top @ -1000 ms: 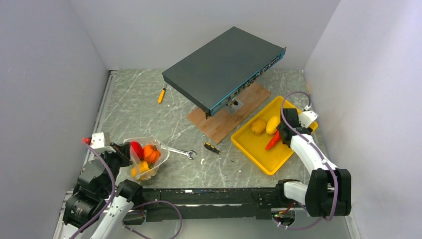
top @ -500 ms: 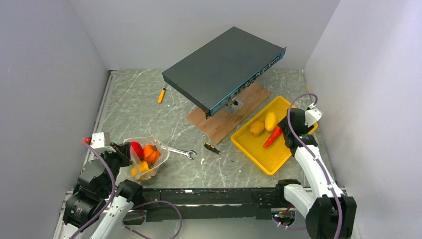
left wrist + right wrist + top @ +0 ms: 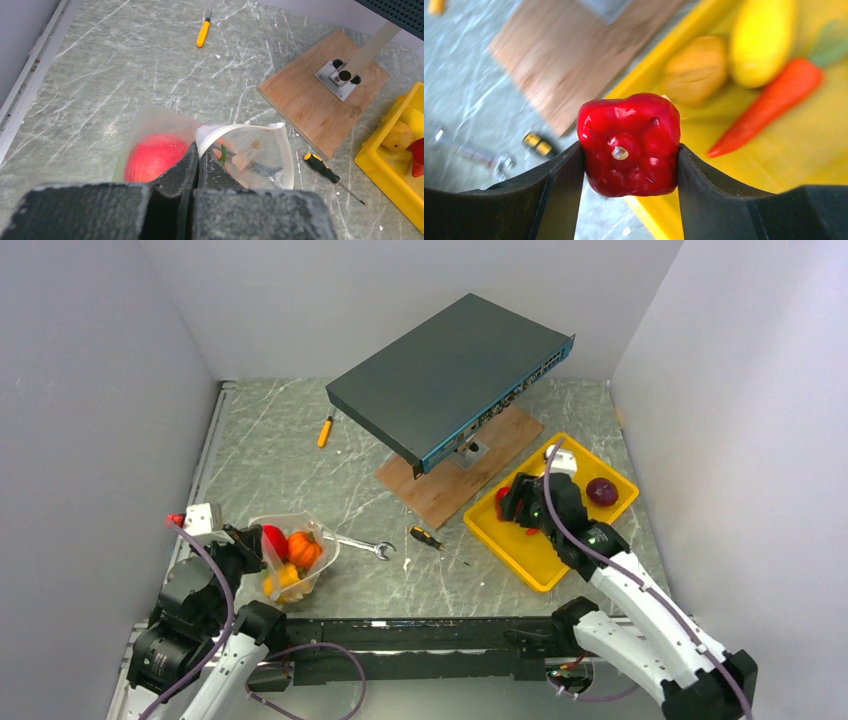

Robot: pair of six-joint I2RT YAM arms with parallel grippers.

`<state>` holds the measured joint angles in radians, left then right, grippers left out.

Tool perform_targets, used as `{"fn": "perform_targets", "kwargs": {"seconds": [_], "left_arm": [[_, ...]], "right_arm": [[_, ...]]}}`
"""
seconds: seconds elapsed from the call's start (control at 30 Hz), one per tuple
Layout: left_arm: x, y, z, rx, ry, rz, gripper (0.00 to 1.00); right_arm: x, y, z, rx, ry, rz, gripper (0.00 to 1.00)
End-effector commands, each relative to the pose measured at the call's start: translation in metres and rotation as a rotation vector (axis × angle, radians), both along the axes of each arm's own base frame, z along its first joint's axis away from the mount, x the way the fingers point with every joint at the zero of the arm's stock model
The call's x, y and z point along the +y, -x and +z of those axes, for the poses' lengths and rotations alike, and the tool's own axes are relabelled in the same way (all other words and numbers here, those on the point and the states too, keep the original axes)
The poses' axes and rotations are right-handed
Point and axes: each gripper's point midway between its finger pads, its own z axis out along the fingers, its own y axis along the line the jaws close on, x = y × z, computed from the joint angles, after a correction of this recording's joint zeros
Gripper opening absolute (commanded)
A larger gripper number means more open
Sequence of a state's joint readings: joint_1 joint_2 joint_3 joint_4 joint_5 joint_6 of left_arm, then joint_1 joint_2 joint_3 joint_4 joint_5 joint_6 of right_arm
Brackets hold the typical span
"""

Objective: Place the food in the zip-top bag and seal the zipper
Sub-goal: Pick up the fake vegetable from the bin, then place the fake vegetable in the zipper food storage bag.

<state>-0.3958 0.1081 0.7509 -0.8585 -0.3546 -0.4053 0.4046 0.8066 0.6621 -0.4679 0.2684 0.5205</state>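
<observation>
My right gripper clamps the glossy red pepper, which could squirt free mid-carry; my left gripper, closed on the zip-top bag by its rim, offers a narrow, crowded mouth.

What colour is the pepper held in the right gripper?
Red. The pepper held by the right gripper shows best in the right wrist view.

From above, I see my right gripper covering the carrot and potatoes in the yellow tray. Its wrist camera blurs the wooden board, screwdriver and wrench. The left wrist view cuts the tray off.
</observation>
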Motion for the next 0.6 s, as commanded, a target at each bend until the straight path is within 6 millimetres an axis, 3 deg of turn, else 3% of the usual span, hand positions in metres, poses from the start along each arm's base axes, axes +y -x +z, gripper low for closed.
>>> {"fn": "perform_targets", "kwargs": {"seconds": [0.0,0.07,0.33,0.43,0.57], "left_arm": [[0.003,-0.003,0.013,-0.044,0.017,0.026,0.0],[0.003,-0.003,0.012,-0.039,0.015,0.027,0.0],[0.004,-0.005,0.01,-0.019,0.01,0.036,0.0],[0.007,-0.005,0.015,-0.043,0.024,0.055,0.0],[-0.009,-0.006,0.052,-0.088,0.102,-0.011,0.0]], "right_arm": [[0.068,0.03,0.029,-0.066,-0.099,0.293,0.0],[0.111,0.055,0.039,-0.104,-0.162,0.458,0.0],[0.244,0.146,0.083,-0.254,-0.167,0.898,0.0],[0.289,0.161,0.093,-0.283,-0.14,1.007,0.0],[0.33,0.161,0.109,-0.338,-0.172,1.049,0.0]]}}
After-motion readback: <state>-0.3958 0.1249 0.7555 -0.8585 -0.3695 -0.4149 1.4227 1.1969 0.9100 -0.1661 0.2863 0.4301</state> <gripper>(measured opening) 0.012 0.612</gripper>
